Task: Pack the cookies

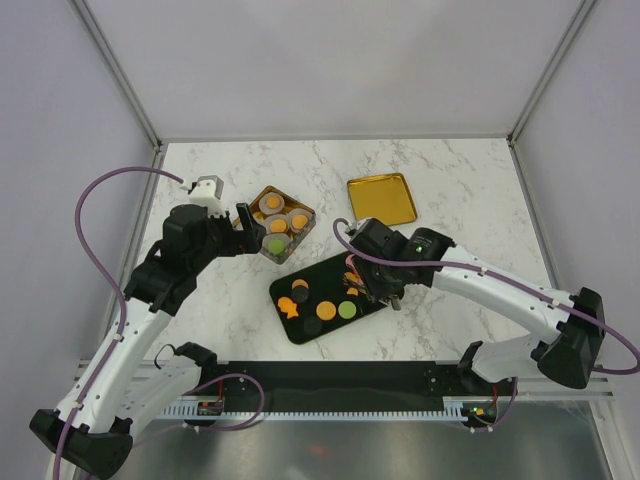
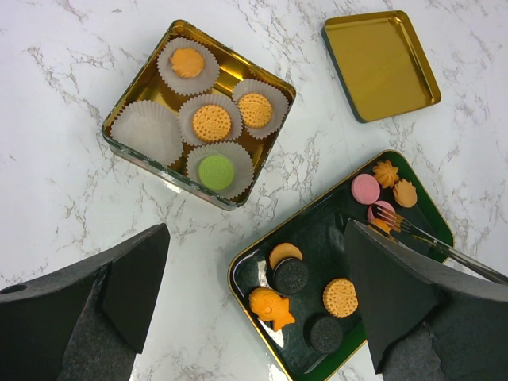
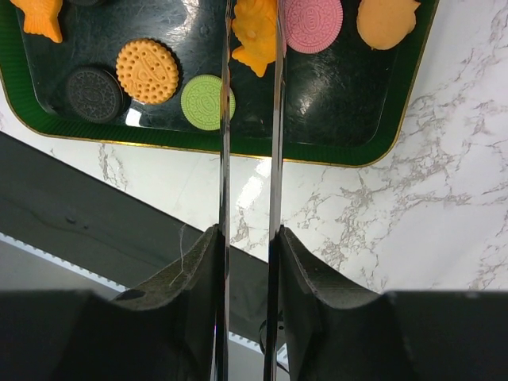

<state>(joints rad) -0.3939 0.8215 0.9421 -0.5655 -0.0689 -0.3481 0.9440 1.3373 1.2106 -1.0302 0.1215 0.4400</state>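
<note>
Between the right jaws, metal tongs [image 3: 275, 119] are being pinched, the fingers pressed onto the tool's two arms. The blades are being held narrowly apart on either side of an orange fish-shaped cookie [image 3: 252, 40] lying on the black tray [image 3: 341, 103]. Whether that piece is already being nipped or lifted cannot be told.

The left jaws are being held spread and empty above the desk [image 2: 48, 159], beside the gold tin [image 2: 143, 163]. Four cookies [image 2: 212, 123] are being carried in paper cups inside the tin, one empty cup [image 2: 147, 131] is being left open beside them, and the rest are lying on the tray.

A pick from the tray is judged to be the step in hand. A firm nip, a level lift and a carry across to the empty cup are being called for next, with a low release so the paper is not being knocked.
</note>
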